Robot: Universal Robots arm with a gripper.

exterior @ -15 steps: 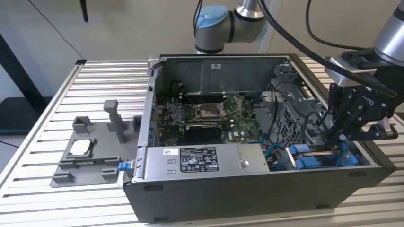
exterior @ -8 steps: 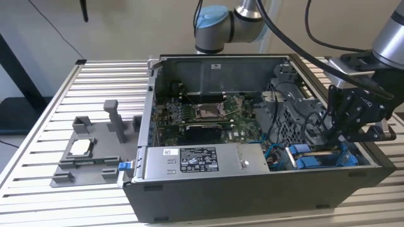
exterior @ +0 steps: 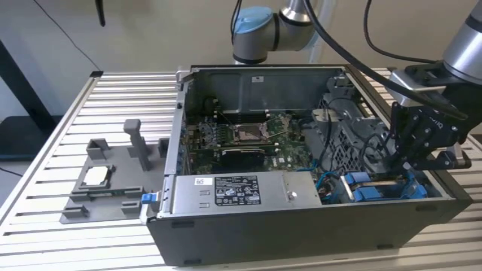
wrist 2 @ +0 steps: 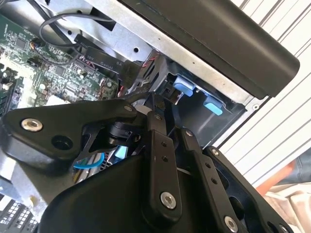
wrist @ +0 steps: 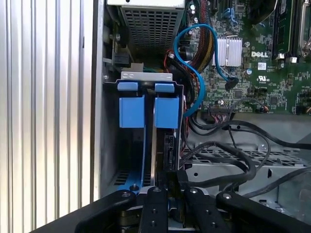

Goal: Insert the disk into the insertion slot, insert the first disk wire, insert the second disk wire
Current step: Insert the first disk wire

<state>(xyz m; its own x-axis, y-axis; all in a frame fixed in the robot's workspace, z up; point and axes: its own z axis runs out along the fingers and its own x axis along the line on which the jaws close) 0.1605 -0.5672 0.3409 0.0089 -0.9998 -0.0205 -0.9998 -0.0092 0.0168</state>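
Note:
The disk stands on edge inside the insertion slot, its blue carrier frame running down between the bay's blue fittings. My gripper reaches into the case at the slot's end, by the exterior view's right. Its fingers are drawn together on a black disk wire connector held against the disk's end. A thick black cable runs from there across the cage. A blue disk wire curls above the bay, its dark plug lying over the motherboard.
The open computer case sits on a slatted metal table. A grey power-supply box lies along its front, with the motherboard behind it. A grey fixture with upright posts stands at the exterior view's left.

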